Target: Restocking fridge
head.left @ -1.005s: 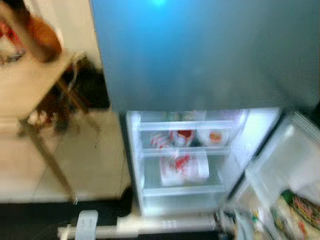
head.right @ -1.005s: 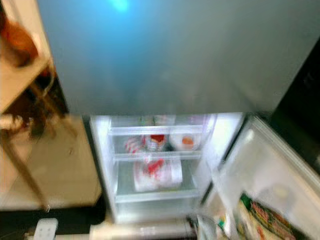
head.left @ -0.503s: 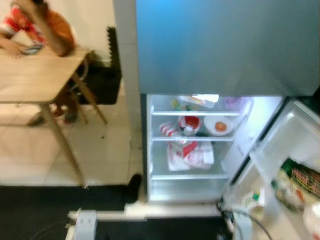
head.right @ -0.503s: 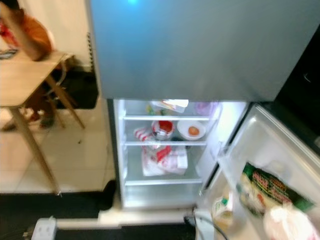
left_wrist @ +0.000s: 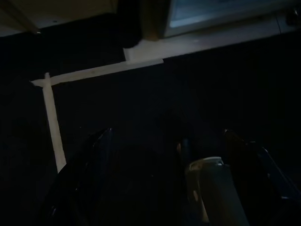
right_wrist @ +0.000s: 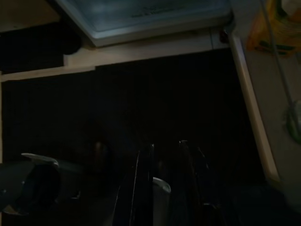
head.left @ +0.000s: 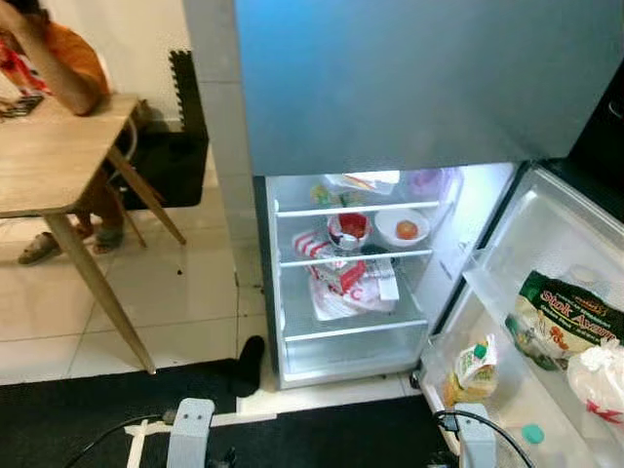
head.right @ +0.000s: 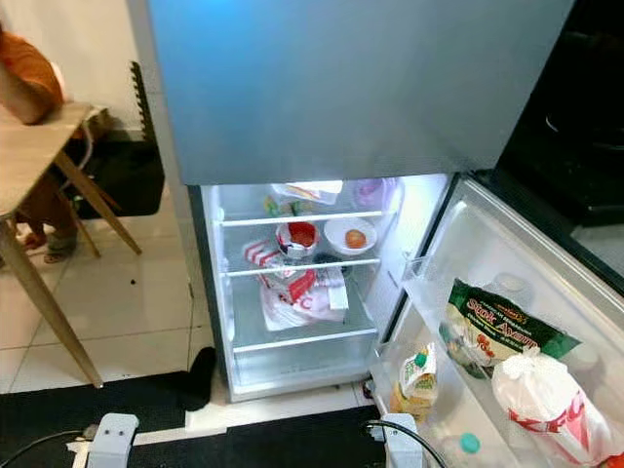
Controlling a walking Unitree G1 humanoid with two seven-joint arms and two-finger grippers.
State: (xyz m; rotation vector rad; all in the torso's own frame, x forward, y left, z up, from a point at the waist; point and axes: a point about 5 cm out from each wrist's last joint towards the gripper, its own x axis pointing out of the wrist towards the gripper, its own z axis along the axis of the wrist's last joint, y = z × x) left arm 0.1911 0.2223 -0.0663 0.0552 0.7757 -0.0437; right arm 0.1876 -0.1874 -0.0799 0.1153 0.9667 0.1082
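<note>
Am looking at home kitchen or dining corner, probably: fridge standing open with food lit on shelves, person sitting at wooden table, pale floor tiles, dark mat below.

person cropped, top-shelf items indistinct

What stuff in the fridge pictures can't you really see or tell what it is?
- Top shelf items: too small and washed out by the fridge light in the eye views.
- White bag in the door: cut off by the picture's edge in the right eye view; contents hidden.
- Person at the table: cut off by the top left corner in the left eye view.
- Right gripper: right wrist view too dark to judge.
</note>
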